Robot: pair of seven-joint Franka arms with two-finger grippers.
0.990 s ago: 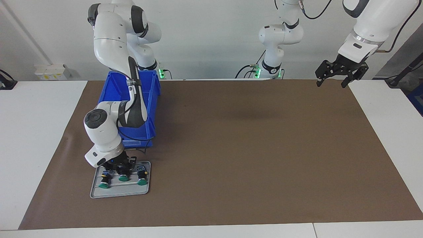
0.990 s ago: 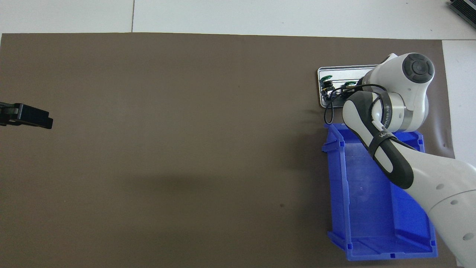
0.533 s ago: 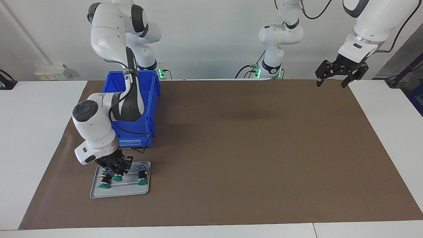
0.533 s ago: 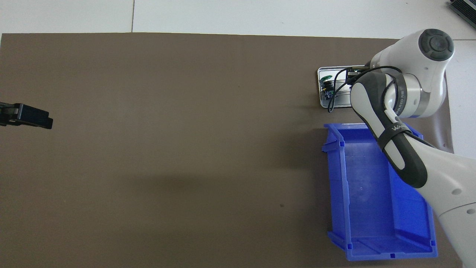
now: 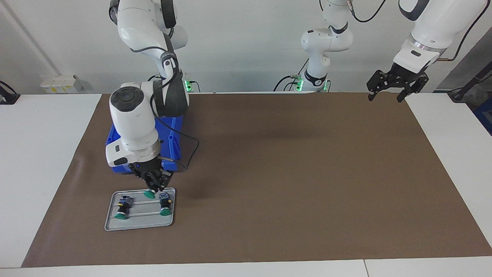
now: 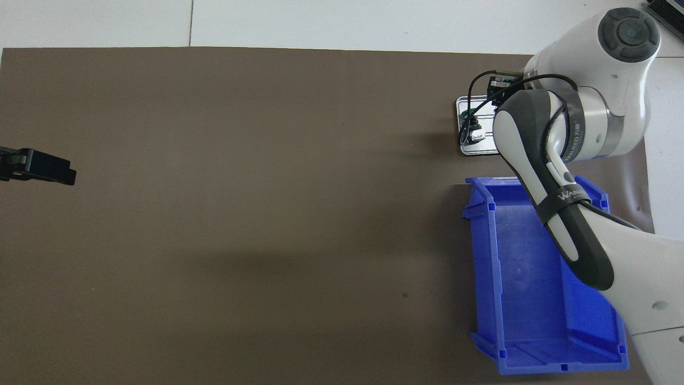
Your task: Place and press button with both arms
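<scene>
Facing view: right gripper (image 5: 153,187) has risen off the grey tray (image 5: 139,222), closed on the button (image 5: 150,193); two buttons remain there, so the pick looks done. Left gripper (image 5: 396,85) waits, spread and empty, over the tabletop's (image 5: 292,173) edge. Overhead view: held button hidden under the right arm; placing is next.

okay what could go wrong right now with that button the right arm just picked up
1. The right hand holds the button by its body, well above the tray; a loose grip could drop it.
2. Two more buttons lie below; a low sideways carry might knock them.
3. The blue bin stands beside the tray, under the arm, which could bump it.
</scene>
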